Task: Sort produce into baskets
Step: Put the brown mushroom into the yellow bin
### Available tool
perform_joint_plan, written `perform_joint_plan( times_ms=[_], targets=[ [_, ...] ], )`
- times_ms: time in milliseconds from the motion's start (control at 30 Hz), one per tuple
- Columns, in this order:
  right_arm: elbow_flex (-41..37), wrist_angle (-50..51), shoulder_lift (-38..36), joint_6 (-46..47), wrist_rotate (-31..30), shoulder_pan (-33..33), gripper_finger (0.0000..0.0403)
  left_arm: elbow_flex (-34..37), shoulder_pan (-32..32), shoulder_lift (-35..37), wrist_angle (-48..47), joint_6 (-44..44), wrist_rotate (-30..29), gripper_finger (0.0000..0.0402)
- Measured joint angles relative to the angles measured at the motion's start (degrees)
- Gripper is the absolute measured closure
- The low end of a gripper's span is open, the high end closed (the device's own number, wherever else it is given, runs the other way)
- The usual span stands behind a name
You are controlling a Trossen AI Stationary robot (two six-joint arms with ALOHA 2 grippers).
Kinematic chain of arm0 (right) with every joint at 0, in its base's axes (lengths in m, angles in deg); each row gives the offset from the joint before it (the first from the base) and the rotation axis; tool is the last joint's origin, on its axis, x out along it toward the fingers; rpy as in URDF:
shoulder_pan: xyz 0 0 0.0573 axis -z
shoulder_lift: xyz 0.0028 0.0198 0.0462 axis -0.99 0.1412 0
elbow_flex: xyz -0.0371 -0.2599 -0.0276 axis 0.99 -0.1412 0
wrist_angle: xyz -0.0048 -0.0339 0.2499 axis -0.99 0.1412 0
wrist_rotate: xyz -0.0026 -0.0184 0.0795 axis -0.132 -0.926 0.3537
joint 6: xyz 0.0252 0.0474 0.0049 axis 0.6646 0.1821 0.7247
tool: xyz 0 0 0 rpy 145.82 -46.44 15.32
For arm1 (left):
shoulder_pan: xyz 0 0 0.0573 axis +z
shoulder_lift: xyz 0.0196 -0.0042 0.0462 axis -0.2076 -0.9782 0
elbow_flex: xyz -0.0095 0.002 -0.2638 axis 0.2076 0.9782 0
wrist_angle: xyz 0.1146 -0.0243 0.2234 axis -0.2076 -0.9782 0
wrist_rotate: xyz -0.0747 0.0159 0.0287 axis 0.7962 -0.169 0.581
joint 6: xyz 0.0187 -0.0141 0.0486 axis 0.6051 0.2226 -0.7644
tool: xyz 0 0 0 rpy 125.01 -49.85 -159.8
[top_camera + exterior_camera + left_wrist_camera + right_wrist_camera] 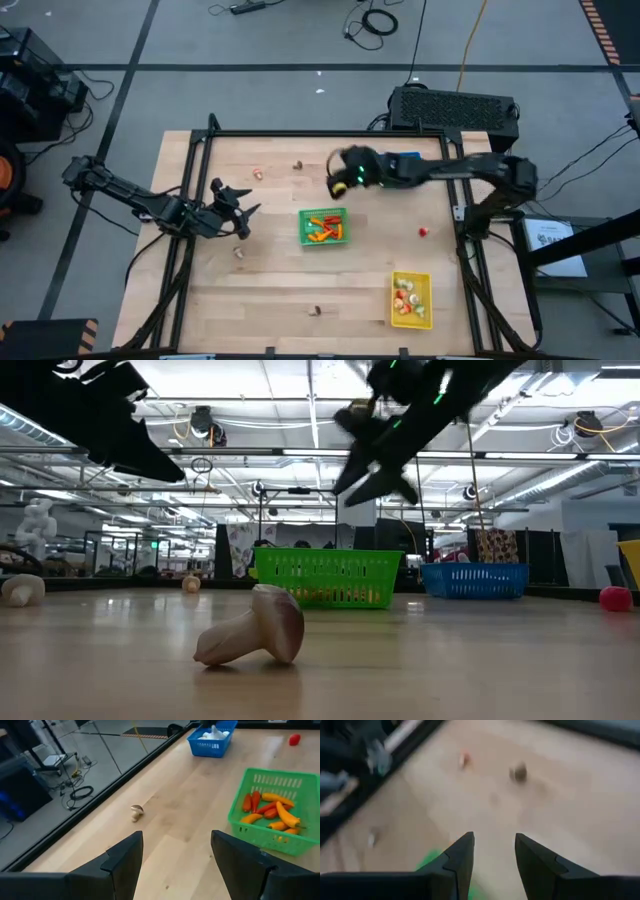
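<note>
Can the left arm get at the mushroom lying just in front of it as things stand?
Probably yes. The left gripper hangs open with nothing between its fingers, and the mushroom lies alone on bare table beside it; the green basket and right gripper sit off to the side.

The left arm reaches in from the left edge of the worktop, bent at the elbow and held well above the surface, wrist pointing toward the middle. The left gripper [240,212] hangs above the worktop with its two dark fingers [125,860] spread wide apart and nothing between them. The right arm comes from its base on the right side, extending across the far half toward the centre. The right gripper [337,178] is raised off the surface, its fingers [462,855] parted by a moderate gap, empty, tilted downward.
</note>
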Motion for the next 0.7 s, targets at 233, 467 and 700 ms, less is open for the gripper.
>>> perform_joint_plan(
  times_ms=[233, 467, 700],
  targets=[
    [7.84, -11.60, 15.76, -11.14, -0.04, 5.38, 0.0269, 0.00, 0.04, 0.00, -0.07, -1.20, 0.84, 0.0159],
    [25.58, -2.30, 29.00, -21.19, 0.13, 5.38, 0.0252, 0.00, 0.04, 0.00, -0.33, -3.54, 0.86, 0.0159],
    [40.72, 16.22, 37.27, -24.42, 0.44, 6.37, 0.0174, 0.00, 0.04, 0.00, -0.45, -3.74, 1.90, 0.0159]
  ],
)
